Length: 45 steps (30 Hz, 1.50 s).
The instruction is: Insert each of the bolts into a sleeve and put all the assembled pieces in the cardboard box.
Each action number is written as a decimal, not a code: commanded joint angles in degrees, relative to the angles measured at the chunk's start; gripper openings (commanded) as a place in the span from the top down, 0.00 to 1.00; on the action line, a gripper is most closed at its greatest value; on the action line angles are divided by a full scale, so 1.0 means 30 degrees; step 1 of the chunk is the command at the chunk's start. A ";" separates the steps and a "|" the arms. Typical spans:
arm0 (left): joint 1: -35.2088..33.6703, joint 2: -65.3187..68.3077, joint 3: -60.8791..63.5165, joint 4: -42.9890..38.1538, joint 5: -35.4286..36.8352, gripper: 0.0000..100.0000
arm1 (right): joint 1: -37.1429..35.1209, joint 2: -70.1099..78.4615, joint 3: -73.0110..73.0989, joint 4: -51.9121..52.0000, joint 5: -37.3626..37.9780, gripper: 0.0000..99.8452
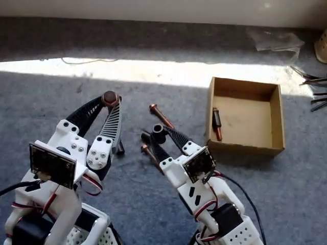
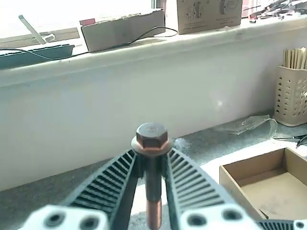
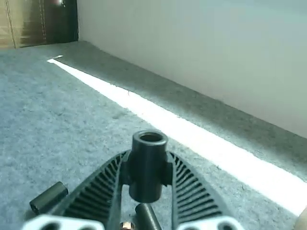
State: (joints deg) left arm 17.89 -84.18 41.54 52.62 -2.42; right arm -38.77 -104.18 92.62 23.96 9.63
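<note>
The left gripper (image 1: 110, 103) is closed to shank width, clamping a bolt (image 1: 110, 97) just below its head. The right gripper (image 1: 159, 137) is closed on a sleeve (image 1: 158, 130). Beyond them, a loose bolt (image 1: 160, 116) lies on the carpet (image 1: 133, 194). One assembled piece (image 1: 216, 124) lies inside the cardboard box (image 1: 245, 148).

One copper bolt (image 1: 110, 98) stands upright, hex head up, clamped in the left gripper (image 1: 110, 104). One black sleeve (image 1: 158, 131) stands bore-up, clamped in the right gripper (image 1: 158, 137). A second bolt (image 1: 160, 116) and a loose sleeve (image 3: 48, 197) lie on the carpet (image 1: 51, 102), and a third bolt (image 1: 147, 150) is partly under the right gripper. The open cardboard box (image 1: 276, 120) holds one assembled piece (image 1: 216, 124) lying along the wall nearest the bolts.
</note>
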 commanded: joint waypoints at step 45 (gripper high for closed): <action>0.4088 -0.3150 0.9509 -1.0608 0.1319 0.99 | 0.1832 -0.0366 0.0425 -0.0806 -0.2520 1.00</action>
State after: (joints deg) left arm 28.26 -93.14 69.58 23.52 -2.15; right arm -33.76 -104.35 94.81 23.69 2.59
